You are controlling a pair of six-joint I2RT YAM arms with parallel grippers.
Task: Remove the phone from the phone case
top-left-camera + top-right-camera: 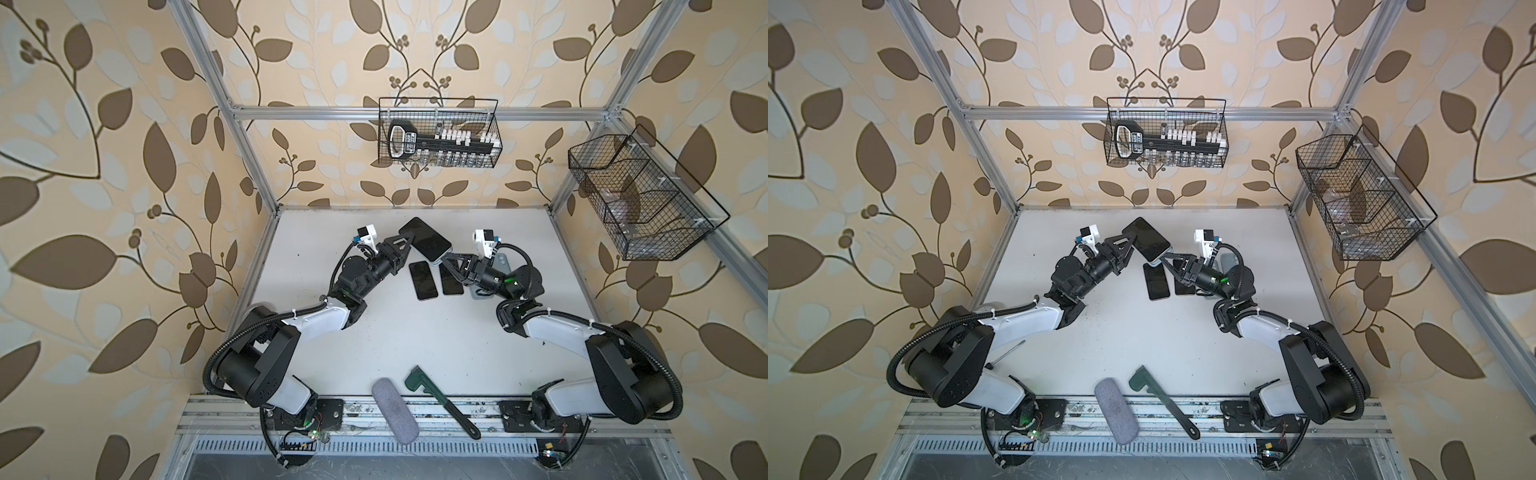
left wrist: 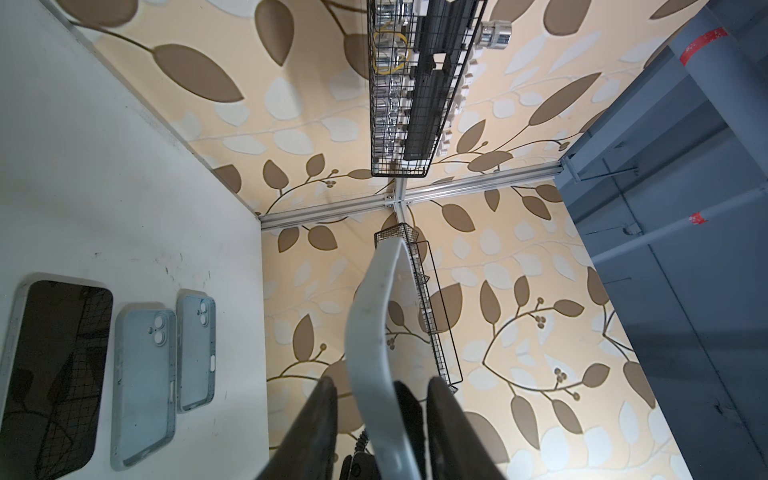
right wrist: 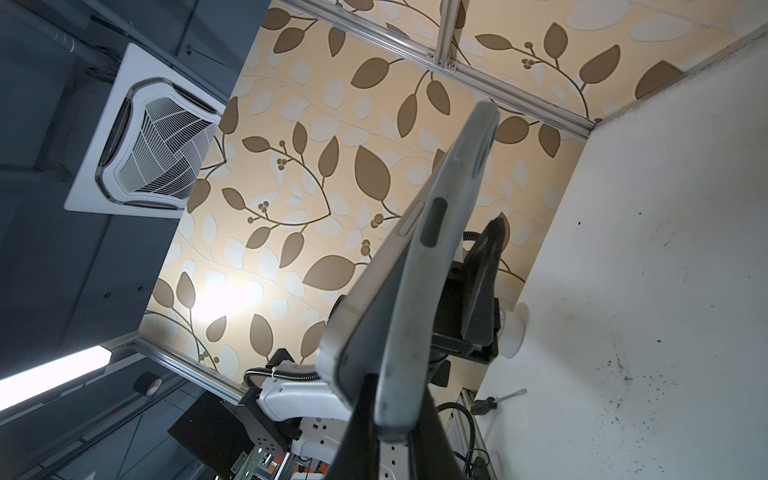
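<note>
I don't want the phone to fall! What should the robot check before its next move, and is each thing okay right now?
1. Right hand clamped on the cased phone: ok.
2. Left hand gripping the case: not ok, a gap shows beside its fingers.
3. Case peeled off: not ok, its edge is only bent away.
4. Cased phone lifted off the table: ok.
5. Room underneath: cannot tell; two loose phones lie close by.
</note>
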